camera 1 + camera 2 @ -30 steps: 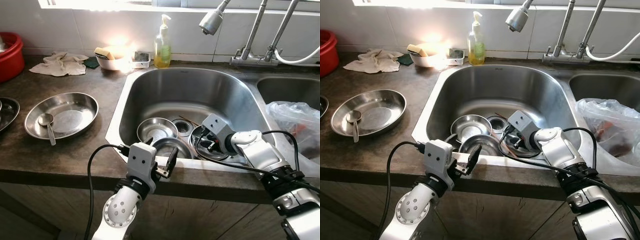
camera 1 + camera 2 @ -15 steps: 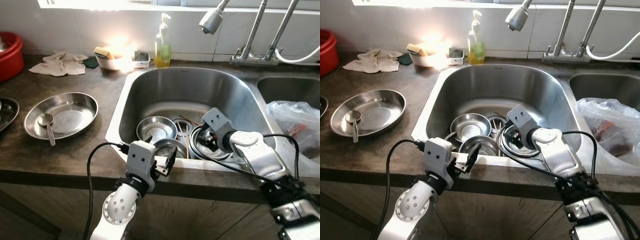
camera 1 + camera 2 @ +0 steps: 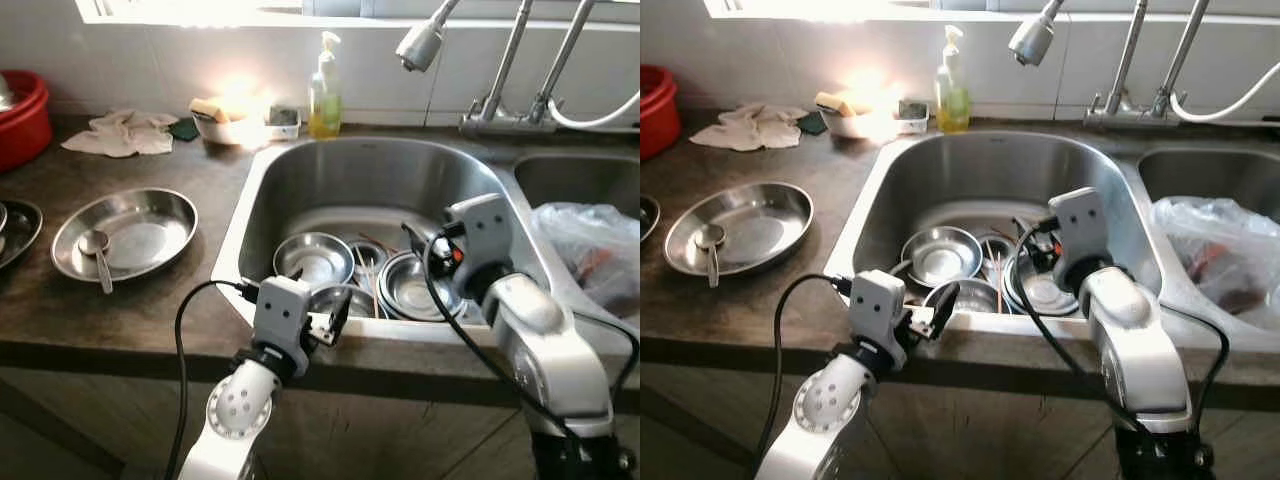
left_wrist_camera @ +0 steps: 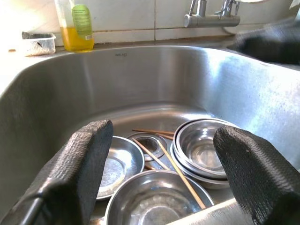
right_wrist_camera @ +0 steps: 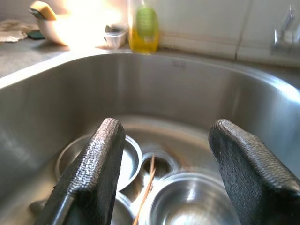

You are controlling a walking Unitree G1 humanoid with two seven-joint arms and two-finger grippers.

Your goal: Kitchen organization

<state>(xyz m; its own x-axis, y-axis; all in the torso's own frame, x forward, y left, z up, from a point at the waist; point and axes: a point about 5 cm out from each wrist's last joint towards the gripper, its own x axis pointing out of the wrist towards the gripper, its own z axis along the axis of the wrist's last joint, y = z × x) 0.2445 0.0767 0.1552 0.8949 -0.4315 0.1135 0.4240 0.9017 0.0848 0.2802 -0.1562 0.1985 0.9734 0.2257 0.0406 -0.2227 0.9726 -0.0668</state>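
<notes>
The steel sink (image 3: 380, 175) holds several steel bowls. One bowl (image 3: 313, 258) lies at the back left, a stack of bowls (image 3: 415, 285) sits on the right, and another bowl (image 4: 154, 206) lies at the front. Thin chopsticks (image 4: 180, 171) rest across them near the drain. My left gripper (image 3: 335, 315) hovers at the sink's front rim, open and empty, with the bowls past its fingers (image 4: 79, 164). Above the right-hand stack my right gripper (image 3: 440, 255) is raised, open with nothing between its fingers (image 5: 93, 168).
A steel plate (image 3: 150, 215) with a spoon (image 3: 95, 245) sits on the dark counter at the left. A soap bottle (image 3: 325, 85), white bowl with sponge (image 3: 222, 118), cloth (image 3: 125, 133) and red basin (image 3: 20, 115) line the back. A plastic bag (image 3: 590, 250) fills the right sink. A spray head (image 3: 420, 42) hangs overhead.
My right gripper has lifted up and to the right, out of the stacked bowls low in the sink. The left gripper has stayed at the front rim.
</notes>
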